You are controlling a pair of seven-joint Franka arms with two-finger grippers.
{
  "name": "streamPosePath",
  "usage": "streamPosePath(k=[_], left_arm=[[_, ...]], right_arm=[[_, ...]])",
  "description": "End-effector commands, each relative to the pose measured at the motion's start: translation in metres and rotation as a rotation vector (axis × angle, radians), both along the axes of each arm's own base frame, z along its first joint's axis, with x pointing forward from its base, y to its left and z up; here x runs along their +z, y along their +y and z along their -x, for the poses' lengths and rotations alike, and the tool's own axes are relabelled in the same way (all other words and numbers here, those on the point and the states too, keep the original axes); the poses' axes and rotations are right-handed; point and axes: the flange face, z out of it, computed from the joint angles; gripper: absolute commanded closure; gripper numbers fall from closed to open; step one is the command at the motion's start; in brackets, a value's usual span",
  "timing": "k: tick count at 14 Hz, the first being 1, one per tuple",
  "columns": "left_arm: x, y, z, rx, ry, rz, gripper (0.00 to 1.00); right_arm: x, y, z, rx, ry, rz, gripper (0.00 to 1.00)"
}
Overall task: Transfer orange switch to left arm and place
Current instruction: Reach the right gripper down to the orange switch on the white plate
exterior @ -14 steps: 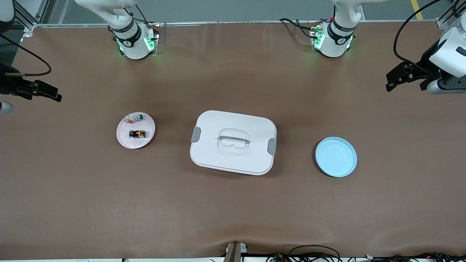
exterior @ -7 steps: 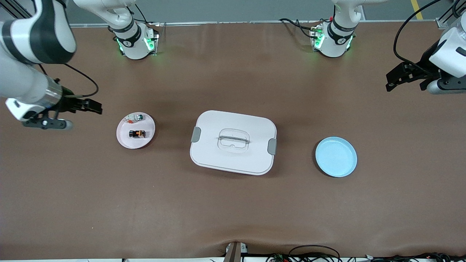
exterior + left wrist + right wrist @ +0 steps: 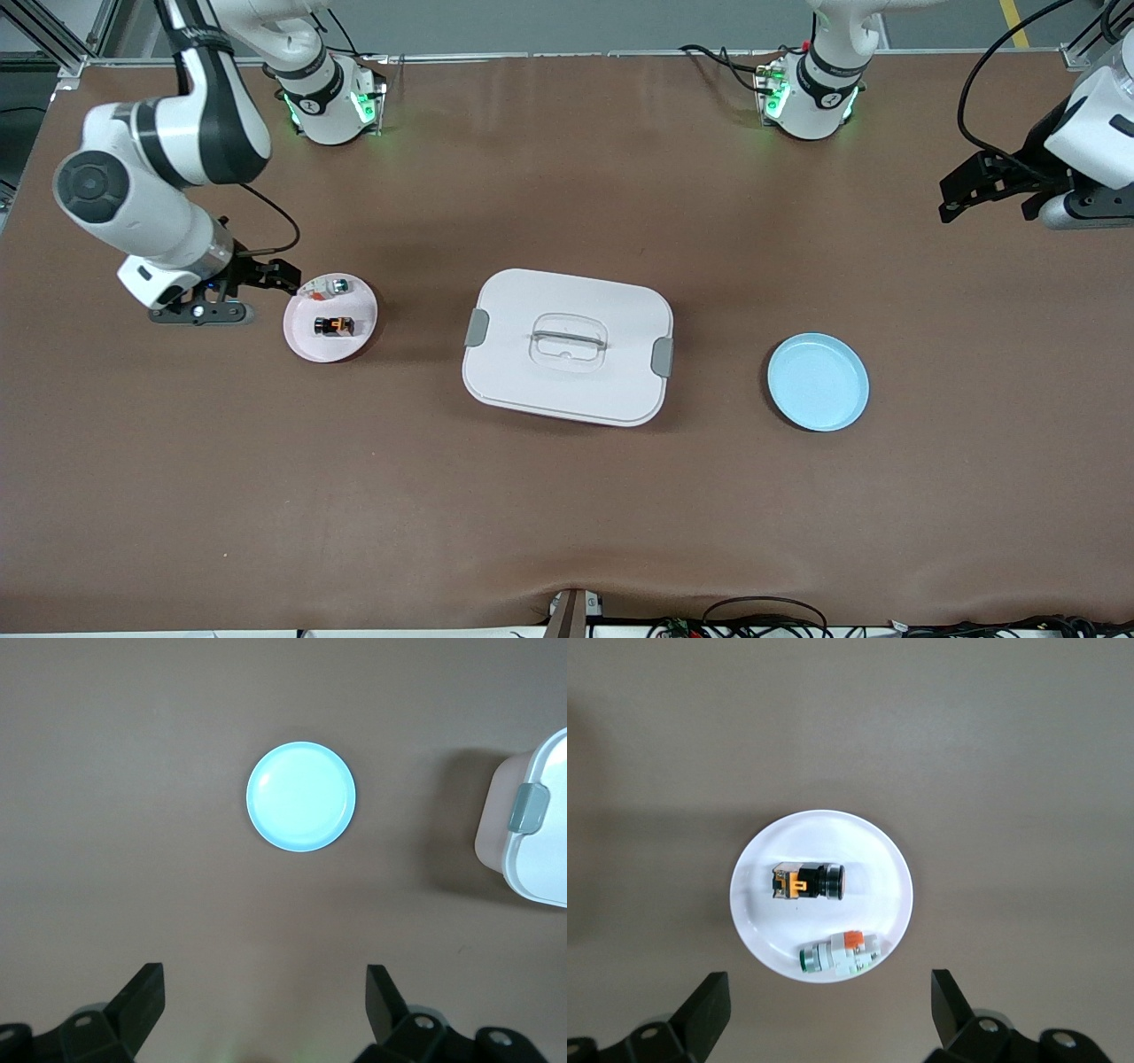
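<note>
right gripper (image 3: 282, 276) jaws spread, now at pink plate (image 3: 306, 341) edge, having swung in | orange switch (image 3: 334, 326) on plate just beside it | left gripper (image 3: 957, 202) spread, waits unchanged

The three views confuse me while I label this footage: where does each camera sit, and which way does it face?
Front view: high across the table, facing both arm bases; shows the box, the right gripper beside the pink plate, and the left gripper waiting.
Left wrist view: looks down on the blue plate; open fingers show.
Right wrist view: looks down on the orange switch; open fingers show.
Shared: front and left wrist both show box and blue plate.
</note>
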Motion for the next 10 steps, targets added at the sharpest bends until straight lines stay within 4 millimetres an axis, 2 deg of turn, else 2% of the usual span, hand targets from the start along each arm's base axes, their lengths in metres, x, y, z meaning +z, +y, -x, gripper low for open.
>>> streamPosePath(k=[1,3,6,9,10], left_arm=[[0.005,0.003,0.004,-0.017,0.003,0.002,0.0],[0.005,0.002,0.004,-0.017,0.003,0.0,0.0],[0.006,0.002,0.003,-0.018,-0.001,0.001,0.0],[0.005,0.002,0.003,-0.018,0.001,0.0,0.0],[0.004,0.002,0.003,-0.018,0.003,0.0,0.0]], right_arm=[[-0.033,0.001,0.013,0.014,-0.015,0.015,0.0],[-0.054,0.001,0.014,0.017,-0.019,0.012,0.0],[-0.097,0.004,0.014,0.013,-0.03,0.007,0.0],[-0.131,0.019,0.013,0.003,-0.038,0.006,0.0],[-0.141,0.031,0.014,0.006,-0.041,0.006,0.0]])
